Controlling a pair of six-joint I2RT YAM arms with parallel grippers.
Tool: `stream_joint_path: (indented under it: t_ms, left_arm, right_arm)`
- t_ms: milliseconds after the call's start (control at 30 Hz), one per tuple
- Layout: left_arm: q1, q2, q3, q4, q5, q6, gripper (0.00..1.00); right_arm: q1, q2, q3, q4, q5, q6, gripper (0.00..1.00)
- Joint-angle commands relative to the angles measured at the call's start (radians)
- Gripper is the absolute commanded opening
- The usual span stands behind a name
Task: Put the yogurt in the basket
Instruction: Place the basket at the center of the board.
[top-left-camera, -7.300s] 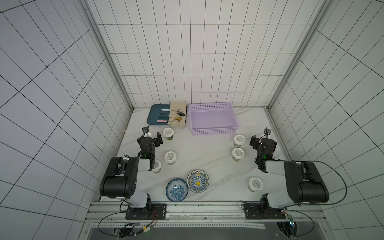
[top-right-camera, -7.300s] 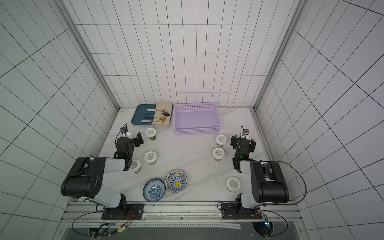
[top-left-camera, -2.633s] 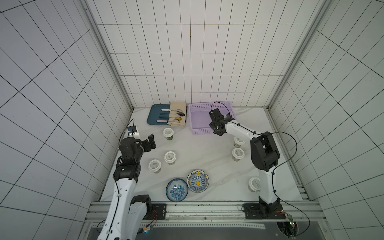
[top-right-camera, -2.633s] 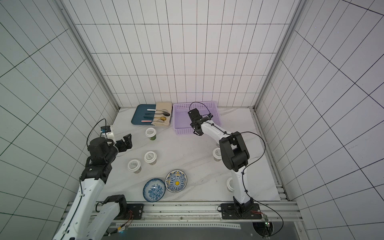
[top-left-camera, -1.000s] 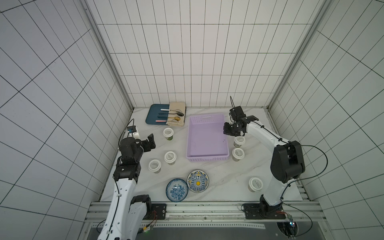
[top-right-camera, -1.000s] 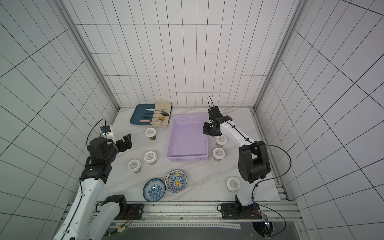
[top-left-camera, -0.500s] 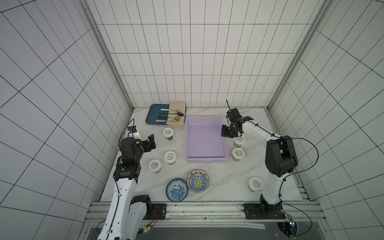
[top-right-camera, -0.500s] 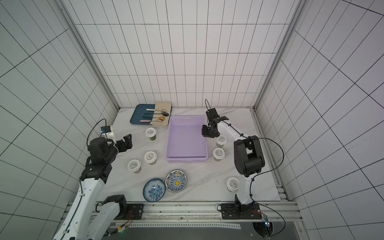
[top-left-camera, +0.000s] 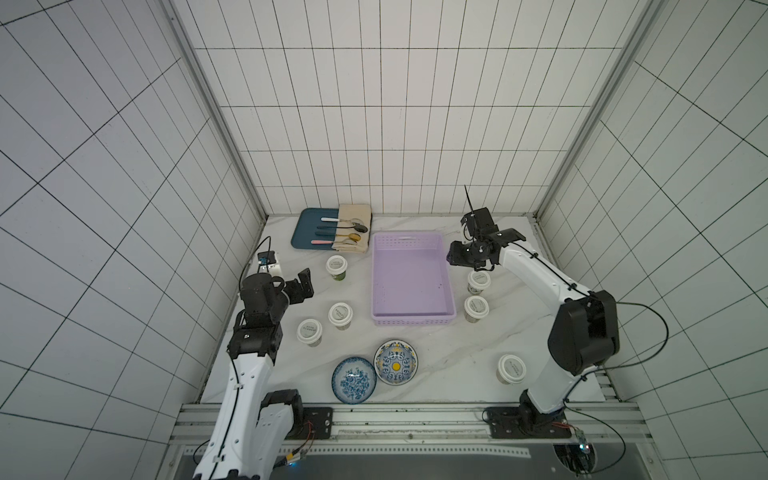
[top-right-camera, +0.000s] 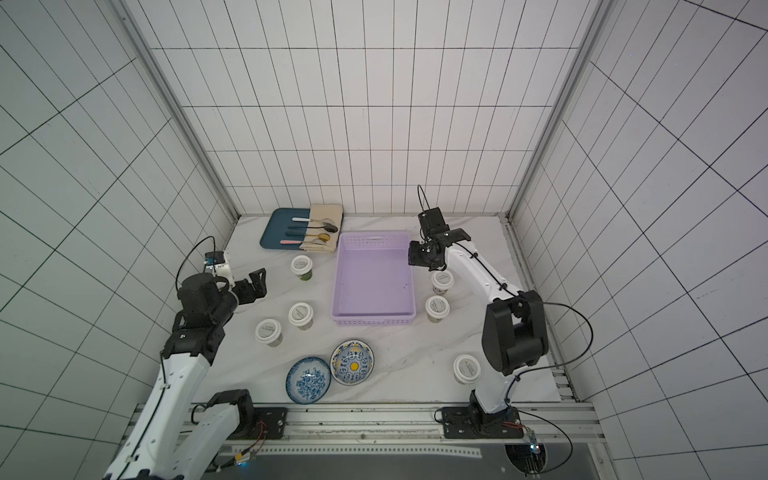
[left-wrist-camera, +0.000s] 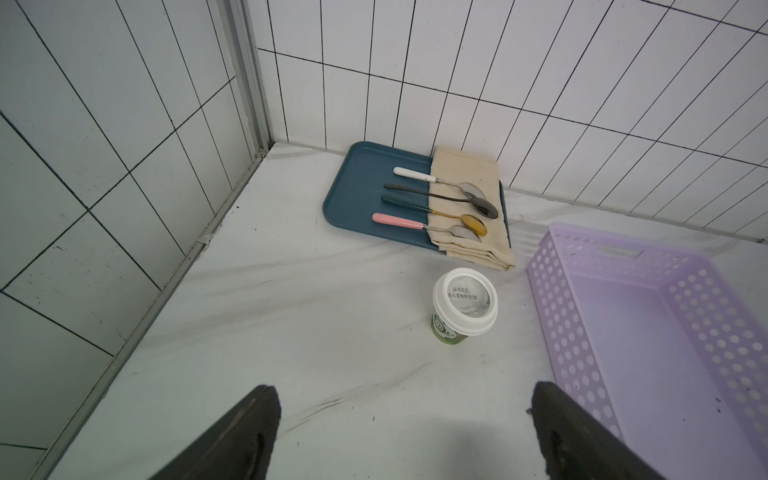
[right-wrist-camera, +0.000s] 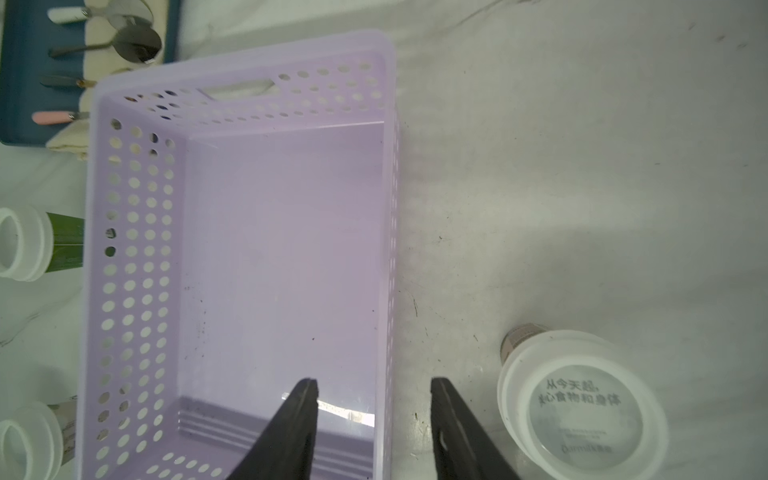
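Yogurt cups: six alike, small and round, with a wide white lid over a darker see-through body. All stand upright on the table (top-left-camera: 436, 365), none in the basket (top-left-camera: 409, 325).
- Left of the basket: cup (top-left-camera: 336, 266), cup (top-left-camera: 340, 313), cup (top-left-camera: 309, 330).
- Right of it: cup (top-left-camera: 478, 280), cup (top-left-camera: 475, 306), and a lone cup (top-left-camera: 511, 368) near the front edge.

Lid print is grey and reads "从今天起, 关心食物和身体". It is legible on the cup (right-wrist-camera: 582, 405) beside the right gripper and on the green-bodied cup (left-wrist-camera: 465, 301). The smaller line under it is too blurred to read, as is the round logo on the green body.

Basket: lilac, with holes in its walls and a handle slot in the far end.

Right gripper (right-wrist-camera: 374, 384): jaws partly apart, above the basket's right wall, clamping nothing.

Left gripper (left-wrist-camera: 403, 399): jaws wide, holding nothing, above the table and facing the green-bodied cup.

Diff: about seven seconds ago the basket lay crosswise at the back wall beside the tray (top-left-camera: 309, 232). Now it lies lengthwise mid-table between the two groups of cups. A second ago it sat skewed with the right jaws shut on its rim; now it is square and released. The cups have not moved.
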Motion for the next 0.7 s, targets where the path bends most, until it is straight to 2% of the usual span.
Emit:
stream_joint_path:
  t_ms: [0, 133, 433, 667]
  left_arm:
    - [0.0, 0.006, 0.043, -0.014, 0.01, -0.002, 0.98]
    - [-0.003, 0.01, 0.039, 0.002, 0.022, 0.009, 0.98]
    - [-0.031, 0.083, 0.122, -0.067, -0.003, 0.04, 0.98]
    - [-0.048, 0.237, 0.254, -0.163, -0.013, 0.025, 0.98]
  right_arm:
    - [-0.006, -0.08, -0.031, -0.056, 0.071, -0.02, 0.51]
    - [-0.008, -0.18, -0.067, -0.06, 0.115, -0.045, 0.59]
    - [-0.028, -0.449, -0.209, -0.072, 0.333, -0.094, 0.86]
    - [-0.048, -0.649, -0.374, 0.014, 0.46, -0.165, 0.94]
